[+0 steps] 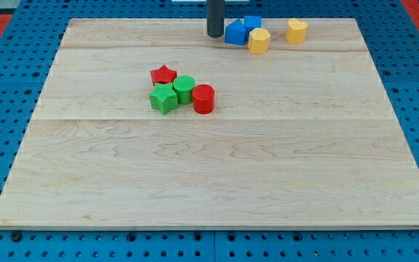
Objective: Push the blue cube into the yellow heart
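The nearest stretch of the wooden board [217,189] held nothing. Further in, left of centre, sat a tight cluster of 4 blocks, none of them part of the task: a red cylinder [204,99] and a green star [164,97] in front, a green cylinder [184,89] between them, and a red star [164,74] behind. Well beyond those, near the view's top edge, came the group that mattered. Closest was a yellow many-sided block [259,41], its exact shape hard to read. My tip [214,35] stood on the board to the left of it. The tip was a bare rod grasping nothing, just beside or perhaps touching a blue block of unclear shape [235,33]. The yellow heart [296,30] sat apart at the view's right, and the blue cube [253,22] was farthest back, pressed against the other blue block and close behind the yellow many-sided one. I judged that pushing straight right from there would have been poor. The other blue block lay between my tip and the cube, so both blue blocks, and likely the near yellow one, would have moved together. The better course, I thought, was to circle round the top of the group to the cube's upper-left side. From there I could push it right and slightly toward the view's bottom, in 1 slow, centred stroke, correcting if the cube began to turn off line.
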Robot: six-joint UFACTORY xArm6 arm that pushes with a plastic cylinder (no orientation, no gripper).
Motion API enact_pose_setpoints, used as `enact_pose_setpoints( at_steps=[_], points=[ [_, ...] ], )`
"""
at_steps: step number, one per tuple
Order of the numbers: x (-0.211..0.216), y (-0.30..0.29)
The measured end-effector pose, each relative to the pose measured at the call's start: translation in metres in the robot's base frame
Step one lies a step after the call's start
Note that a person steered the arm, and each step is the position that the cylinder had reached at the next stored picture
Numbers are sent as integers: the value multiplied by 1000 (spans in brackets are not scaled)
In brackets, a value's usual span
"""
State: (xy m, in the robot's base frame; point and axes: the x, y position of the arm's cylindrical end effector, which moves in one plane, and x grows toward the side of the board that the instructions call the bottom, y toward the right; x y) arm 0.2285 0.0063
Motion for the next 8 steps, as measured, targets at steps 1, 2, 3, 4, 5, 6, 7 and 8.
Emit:
enact_pose_setpoints(
  at_steps=[1,2,3,4,5,6,7,8],
  points=[
    [0,26],
    [0,62],
    [-2,37],
    [-36,37],
    [-32,84],
    [-19,127],
    [-24,115],
    [-26,93]
  ],
)
